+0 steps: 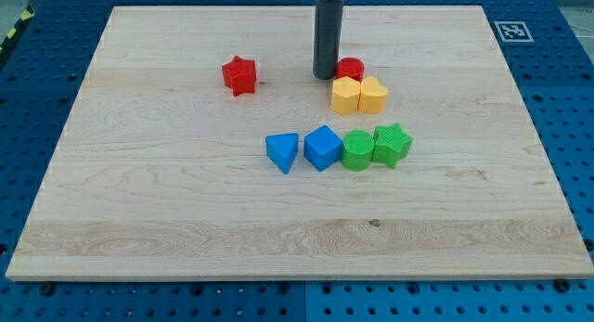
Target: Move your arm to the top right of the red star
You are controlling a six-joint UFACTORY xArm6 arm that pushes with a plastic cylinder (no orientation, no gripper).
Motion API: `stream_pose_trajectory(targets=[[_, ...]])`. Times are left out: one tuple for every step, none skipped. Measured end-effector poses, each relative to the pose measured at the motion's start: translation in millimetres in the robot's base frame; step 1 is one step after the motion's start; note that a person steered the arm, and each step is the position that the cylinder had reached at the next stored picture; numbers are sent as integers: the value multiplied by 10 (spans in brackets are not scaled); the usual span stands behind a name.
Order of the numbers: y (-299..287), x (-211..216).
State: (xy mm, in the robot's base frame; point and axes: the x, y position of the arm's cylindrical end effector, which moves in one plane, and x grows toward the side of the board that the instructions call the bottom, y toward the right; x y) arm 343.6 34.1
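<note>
My tip (326, 76) is resting on the table (186, 220) in the far half, just left of a red round block (352, 69) and touching or nearly touching it. There is no gripper here to open or close, only the bare rod, and it is holding nothing.

The red star (238, 75) is sitting well to the left of my tip, at about the same depth on the table, with bare wood between them. So the spot to reach, beyond and to the right of the star, is lying to my tip's left and slightly farther away. I judge a short leftward slide with a slight drift away should be enough, stopping before the star.

The two yellow blocks (358, 96), the two blue blocks (303, 149) and the two green blocks (376, 147) are all sitting nearer, off that path.
</note>
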Motion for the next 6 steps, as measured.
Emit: stream_pose_trajectory(targets=[[0, -45], [-50, -112], [-452, -225], [-868, -379], [-1335, -439], [-1783, -362]])
